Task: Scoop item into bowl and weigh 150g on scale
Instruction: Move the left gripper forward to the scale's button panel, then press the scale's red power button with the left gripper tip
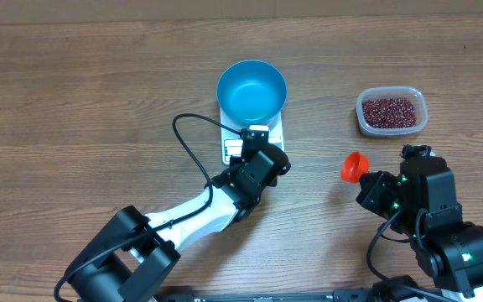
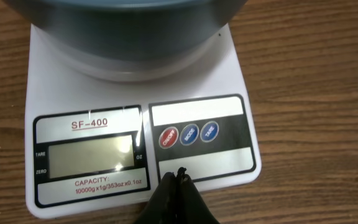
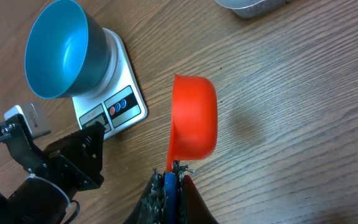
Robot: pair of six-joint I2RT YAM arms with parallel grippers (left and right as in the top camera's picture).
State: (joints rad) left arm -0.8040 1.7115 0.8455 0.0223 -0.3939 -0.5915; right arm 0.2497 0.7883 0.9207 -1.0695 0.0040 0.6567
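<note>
Wood-grain table (image 1: pixel 74 84) fills every view, its brown planks running left to right under the overhead camera. Two arms reach in from the near edge. The left arm (image 1: pixel 183 222), black and white with a looping black cable, stretches diagonally toward the middle of the table. The right arm (image 1: pixel 443 226), black with small green lights, stands at the near right.

The bowl (image 1: pixel 251 91), round, deep and bright blue, sits on the far half of the scale (image 2: pixel 241 74), a flat white rectangle near the table's centre. The bowl's inside shows only bare blue plastic. To the right, well apart from the scale, a clear tub (image 1: pixel 392 132) with rounded corners holds the item (image 1: pixel 390 110), a loose heap of small dark red beans.

Between the scale and the tub, nearer the robot, a red-orange scoop (image 3: pixel 194 115) is held out over the wood. The right gripper (image 3: pixel 171 168) is pinched tight on its handle.

The left gripper (image 2: pixel 178 175) has its fingers pressed together with nothing between them. Its tips are at the scale's near edge, just below the button panel; whether they touch the scale cannot be told.

On the scale's front strip are a grey display window (image 2: pixel 91 155) and three round buttons, one red button (image 2: pixel 168 138) and two blue.
</note>
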